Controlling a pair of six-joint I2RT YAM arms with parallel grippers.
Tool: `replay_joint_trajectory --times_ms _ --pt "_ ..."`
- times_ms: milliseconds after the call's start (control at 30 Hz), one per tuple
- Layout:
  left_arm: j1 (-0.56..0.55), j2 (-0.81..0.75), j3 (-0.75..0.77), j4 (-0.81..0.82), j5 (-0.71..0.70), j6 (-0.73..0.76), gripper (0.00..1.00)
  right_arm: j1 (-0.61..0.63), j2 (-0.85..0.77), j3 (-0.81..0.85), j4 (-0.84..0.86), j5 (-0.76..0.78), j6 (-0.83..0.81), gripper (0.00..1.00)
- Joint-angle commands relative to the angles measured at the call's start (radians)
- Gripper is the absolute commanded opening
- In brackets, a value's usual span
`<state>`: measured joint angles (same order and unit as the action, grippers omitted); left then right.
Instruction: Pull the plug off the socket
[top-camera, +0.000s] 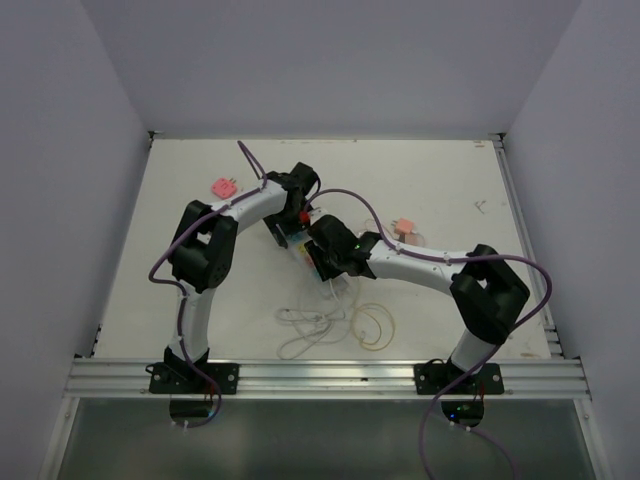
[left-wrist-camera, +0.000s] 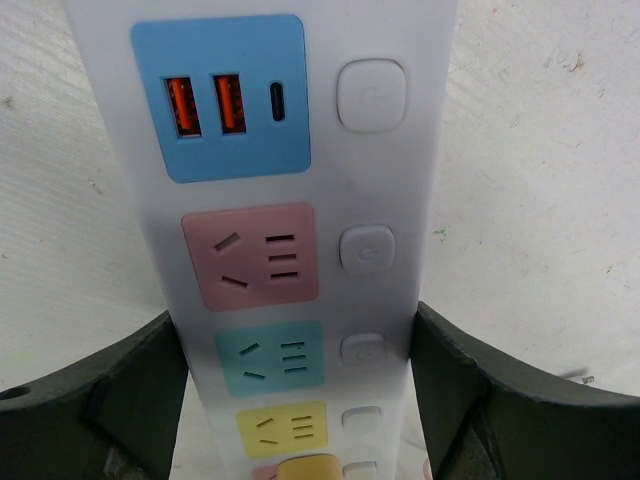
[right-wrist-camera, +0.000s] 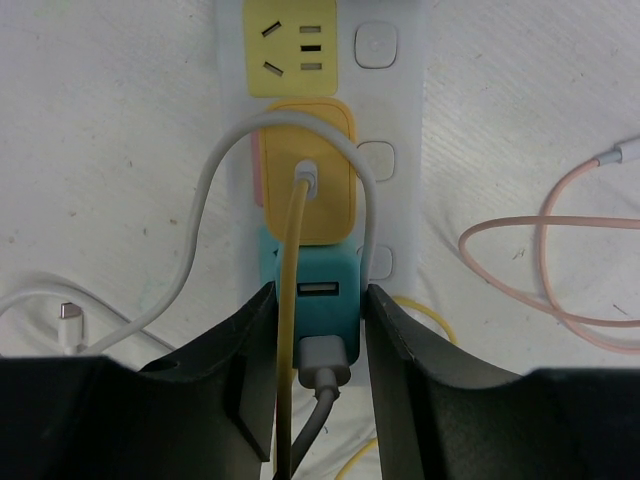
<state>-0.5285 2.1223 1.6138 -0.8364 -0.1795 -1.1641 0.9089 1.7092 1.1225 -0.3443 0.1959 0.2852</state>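
Note:
The socket, a long white power strip (left-wrist-camera: 388, 160) with blue, pink, teal and yellow faces, lies mid-table under both grippers (top-camera: 297, 238). My left gripper (left-wrist-camera: 297, 340) is shut on the strip, its fingers (left-wrist-camera: 470, 400) against both long sides. A yellow plug (right-wrist-camera: 325, 200) and a teal plug (right-wrist-camera: 335, 285) sit in the strip's end outlets. My right gripper (right-wrist-camera: 318, 300) is shut on the teal plug, one finger on each side. A grey cable (right-wrist-camera: 320, 365) enters the teal plug and a yellow cable (right-wrist-camera: 290, 330) enters the yellow plug.
A loose pink plug (top-camera: 222, 187) lies at the back left and another (top-camera: 404, 229) to the right. White cables (top-camera: 315, 322) and a yellow cable lie looped on the table in front of the strip, and a pink cable to its right.

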Motion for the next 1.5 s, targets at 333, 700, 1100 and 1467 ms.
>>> replay_joint_trajectory --times_ms 333,700,1100,1467 --pt "0.012 0.113 -0.069 -0.061 -0.107 -0.017 0.00 0.004 -0.114 0.138 -0.081 0.033 0.040 0.00" --pt "0.012 0.114 -0.080 -0.055 -0.106 -0.014 0.00 0.002 -0.125 0.125 -0.067 0.034 0.045 0.00" --pt "0.012 0.105 -0.061 -0.043 -0.087 -0.005 0.00 0.004 -0.204 0.089 -0.090 0.005 0.054 0.78" --pt "0.012 0.102 -0.049 -0.043 -0.083 0.001 0.00 0.004 -0.164 0.019 -0.093 -0.059 0.141 0.63"
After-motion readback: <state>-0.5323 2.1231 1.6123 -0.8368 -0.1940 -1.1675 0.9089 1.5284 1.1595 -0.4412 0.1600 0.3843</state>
